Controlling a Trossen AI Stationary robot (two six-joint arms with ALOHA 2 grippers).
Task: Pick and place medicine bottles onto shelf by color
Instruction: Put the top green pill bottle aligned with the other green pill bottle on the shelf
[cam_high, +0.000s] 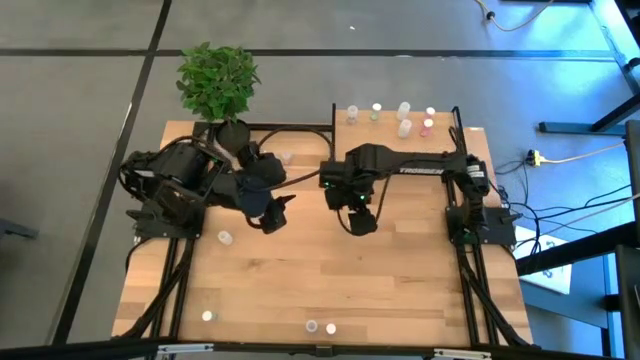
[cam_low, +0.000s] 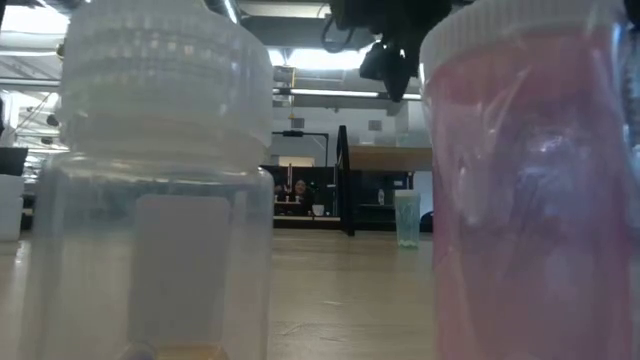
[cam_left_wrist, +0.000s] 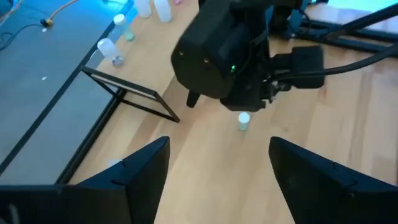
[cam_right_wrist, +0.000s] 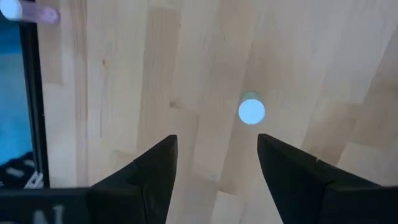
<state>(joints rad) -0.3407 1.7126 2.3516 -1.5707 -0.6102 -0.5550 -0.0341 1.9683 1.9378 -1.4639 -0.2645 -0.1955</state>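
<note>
A tiny white-capped green medicine bottle (cam_right_wrist: 252, 111) stands upright on the tabletop at the table's middle. My right gripper (cam_right_wrist: 216, 142) hangs open above it, fingers pointing down, touching nothing; the left wrist view shows the bottle (cam_left_wrist: 244, 120) just beneath that gripper (cam_high: 360, 222). My left gripper (cam_high: 272, 218) waits open to the left of it, above the table. The shelf (cam_low: 390, 157) stands at the far side. Several bottles (cam_high: 404, 118) cluster at the far right.
Loose bottles stand on the table: one near the left arm (cam_high: 225, 237), one at the near left (cam_high: 207, 316), two at the near edge (cam_high: 321, 327), which fill the low view. A potted plant (cam_high: 218, 82) stands at the far left.
</note>
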